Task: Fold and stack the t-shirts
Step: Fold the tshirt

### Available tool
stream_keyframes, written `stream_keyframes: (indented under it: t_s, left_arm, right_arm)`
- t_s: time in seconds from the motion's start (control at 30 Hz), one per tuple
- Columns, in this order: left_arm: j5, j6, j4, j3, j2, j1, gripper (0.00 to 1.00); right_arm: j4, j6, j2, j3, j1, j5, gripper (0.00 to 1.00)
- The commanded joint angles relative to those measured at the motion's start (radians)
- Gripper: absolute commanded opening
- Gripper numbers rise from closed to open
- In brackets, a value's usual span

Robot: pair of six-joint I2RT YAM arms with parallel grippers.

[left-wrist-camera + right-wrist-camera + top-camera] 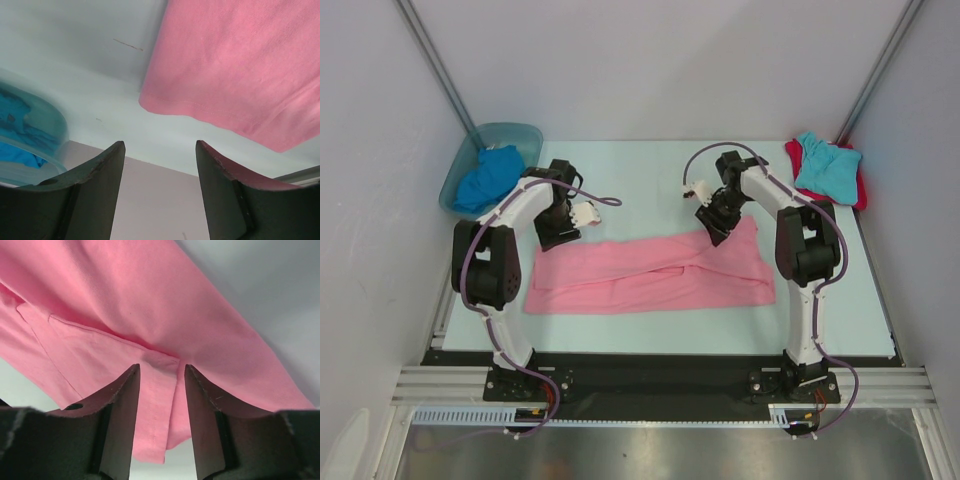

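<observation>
A pink t-shirt point(650, 275) lies folded into a long band across the middle of the table. My right gripper point(715, 235) is down at its upper right edge. In the right wrist view its jaws point(161, 367) stand apart, straddling a hemmed flap of the pink t-shirt point(150, 300). My left gripper point(550, 238) hovers open and empty just off the band's upper left end; the pink t-shirt point(240, 65) lies beyond its fingertips point(160, 145). A royal blue t-shirt point(485, 180) is bunched in the tub. A turquoise t-shirt point(825, 165) rests on a red t-shirt point(861, 190) at the back right.
The blue-green translucent tub point(510, 128) stands at the back left corner, close to my left arm, and shows at the left of the left wrist view point(50, 125). White walls and slanted metal posts enclose the table on three sides.
</observation>
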Motion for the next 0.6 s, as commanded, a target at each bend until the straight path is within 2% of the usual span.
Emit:
stream_keyframes:
  t_s: [0.0, 0.1, 0.13, 0.23, 0.27, 0.43, 0.57]
  left_arm:
    - [0.001, -0.017, 0.006, 0.003, -0.032, -0.009, 0.64]
    - [0.003, -0.023, 0.007, 0.006, -0.032, -0.012, 0.64]
    - [0.001, -0.026, 0.007, 0.005, -0.032, -0.014, 0.64]
    - [0.006, -0.029, 0.011, 0.005, -0.032, -0.019, 0.64]
    - [0.006, -0.029, 0.011, 0.002, -0.034, -0.019, 0.64]
    - [0.003, -0.026, 0.018, -0.005, -0.031, -0.02, 0.64]
    - [0.0, -0.023, 0.02, -0.002, -0.02, -0.022, 0.64]
  right_arm:
    - [0.006, 0.009, -0.004, 0.0, 0.009, -0.014, 0.45]
    - [0.009, 0.01, -0.004, 0.002, 0.012, -0.016, 0.29]
    - [0.009, 0.012, -0.001, 0.002, 0.013, -0.016, 0.2]
    - [0.008, 0.012, -0.005, 0.0, 0.015, -0.016, 0.11]
    - [0.009, 0.013, -0.007, 0.0, 0.015, -0.013, 0.0]
    - [0.002, 0.007, -0.025, 0.022, 0.018, -0.002, 0.0]
    - [-0.083, -0.034, -0.056, 0.065, 0.036, -0.01, 0.0]
